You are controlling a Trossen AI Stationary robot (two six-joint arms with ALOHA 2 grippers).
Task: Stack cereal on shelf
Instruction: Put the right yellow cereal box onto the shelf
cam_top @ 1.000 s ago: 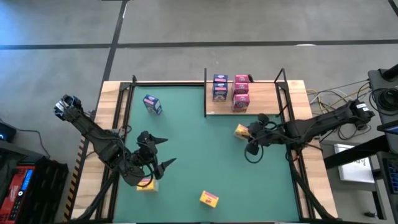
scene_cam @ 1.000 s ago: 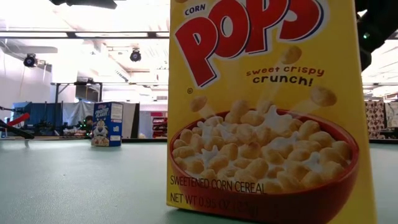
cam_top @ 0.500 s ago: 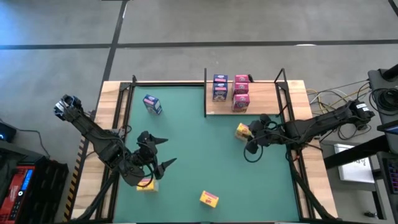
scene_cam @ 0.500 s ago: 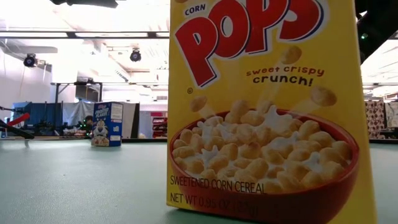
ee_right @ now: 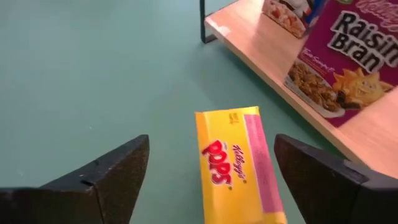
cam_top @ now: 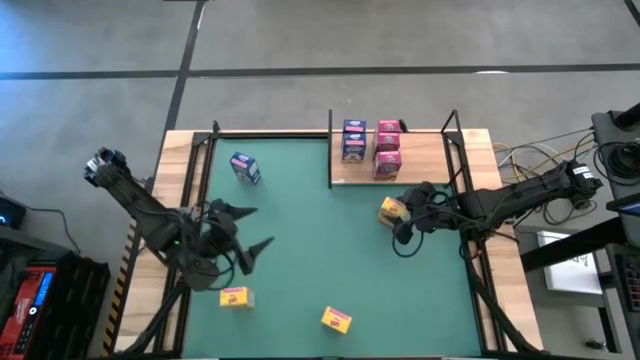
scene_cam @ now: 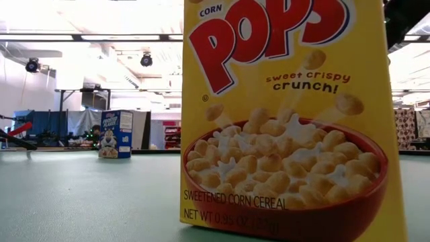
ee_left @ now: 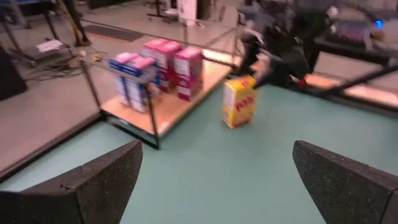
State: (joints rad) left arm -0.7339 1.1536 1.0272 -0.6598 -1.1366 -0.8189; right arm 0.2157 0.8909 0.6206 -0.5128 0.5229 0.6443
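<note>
Right gripper (cam_top: 398, 213) hangs directly over a yellow box (cam_top: 390, 210) standing on the green mat (cam_top: 310, 250), just in front of the shelf's open front edge. Its fingers (ee_right: 112, 171) are spread wide, one on each side of the box, and the right wrist view shows clear mat between each pad and the cardboard: nothing is held or touched.

Left gripper (cam_top: 238, 228) sits above the mat near its left edge, fingers (ee_left: 93, 180) likewise wide apart and empty.

Shelf (cam_top: 430, 160) occupies the mat's far right corner. It carries five boxes: two blue boxes (cam_top: 353, 141) side by side with three pink boxes (cam_top: 387, 150). Loose stock remaining on the mat: a blue box (cam_top: 244, 168) toward the far left corner, a yellow box (cam_top: 234, 296) near the front left, and another yellow box (cam_top: 336, 320) at the front edge, close against the low camera.

Step in hand, by judgement: the pick of the yellow box nearest the shelf, pre-grasp stage. Next move calls for lowering the right fingers around the box's narrow faces, closing squarely, then lifting it onto the bare board beside or on top of the pink boxes. Roughly half the stock appears shelved.
</note>
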